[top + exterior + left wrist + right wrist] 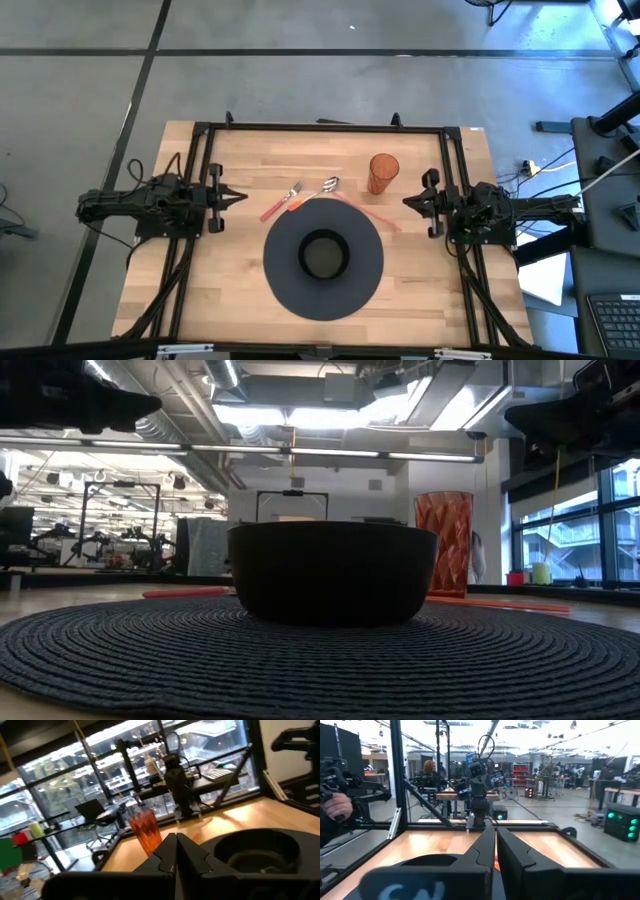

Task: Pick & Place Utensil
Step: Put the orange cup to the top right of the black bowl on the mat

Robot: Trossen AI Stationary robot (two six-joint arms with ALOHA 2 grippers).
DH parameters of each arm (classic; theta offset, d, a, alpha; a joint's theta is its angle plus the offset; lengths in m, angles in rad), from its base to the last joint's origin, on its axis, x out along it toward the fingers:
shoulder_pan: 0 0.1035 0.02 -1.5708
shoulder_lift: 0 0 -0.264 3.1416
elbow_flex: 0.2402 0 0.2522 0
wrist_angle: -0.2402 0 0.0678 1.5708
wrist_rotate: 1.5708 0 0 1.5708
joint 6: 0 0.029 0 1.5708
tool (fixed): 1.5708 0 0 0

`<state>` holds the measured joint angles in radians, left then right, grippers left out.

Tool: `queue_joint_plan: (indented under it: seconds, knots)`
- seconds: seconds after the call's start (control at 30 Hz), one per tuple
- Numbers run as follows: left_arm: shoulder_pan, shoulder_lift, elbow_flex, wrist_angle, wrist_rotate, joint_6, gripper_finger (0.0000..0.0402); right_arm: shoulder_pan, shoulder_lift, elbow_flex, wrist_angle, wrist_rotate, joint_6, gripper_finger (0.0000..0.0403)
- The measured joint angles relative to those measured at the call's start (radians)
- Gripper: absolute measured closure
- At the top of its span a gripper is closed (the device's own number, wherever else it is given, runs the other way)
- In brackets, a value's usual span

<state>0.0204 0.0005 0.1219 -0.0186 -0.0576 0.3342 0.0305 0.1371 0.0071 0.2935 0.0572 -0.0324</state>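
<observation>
1. The left gripper (238,197) waits at the table's left side, pointing toward the centre. Its fingers (167,851) are pressed together and hold nothing.
2. The right gripper (408,201) waits at the right side, facing the left one. Its fingers (485,845) are all but closed, with only a thin slit between them, and nothing in them.
3. A round dark mat (290,285) lies in the middle of the wooden table (230,290), toward the near edge.
4. A dark bowl (323,254) sits at the mat's centre; the low view shows it upright on the woven mat.
5. A fork (281,201) with an orange-red handle lies on bare wood just off the mat's far-left edge, tines pointing away from the mat.
6. A spoon (315,193) lies just right of the fork, its metal bowl at the far end and its orange handle end at the mat's far rim. Whether it touches the mat I cannot tell.
7. A third red piece (372,213), thin and straight, lies along the mat's far-right edge. What it is I cannot tell.
8. An orange cup (383,173) stands upright at far right, near the right gripper and apart from the mat.
9. Both grippers are well clear of the utensils.
</observation>
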Motion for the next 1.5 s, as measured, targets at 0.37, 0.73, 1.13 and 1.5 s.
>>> queue_joint_plan:
  seconds: [0.37,0.73,1.13,1.5]
  knots:
    - [0.0,0.0,0.0,-0.075,-0.202,-0.01,0.0398,0.0,0.0,0.0,-0.006,0.051,0.037,0.0383]
    - [0.0,-0.001,0.0,-0.049,-0.21,-0.044,0.0394,0.0,0.0,0.0,-0.006,0.075,0.073,0.0383]
    - [0.0,-0.001,0.0,-0.03,-0.21,-0.062,0.0398,0.0,0.0,0.0,-0.004,0.12,0.049,0.0383]
    - [0.0,-0.001,0.0,-0.029,-0.21,-0.044,0.0398,0.0,0.006,0.023,0.016,0.117,0.107,0.0383]
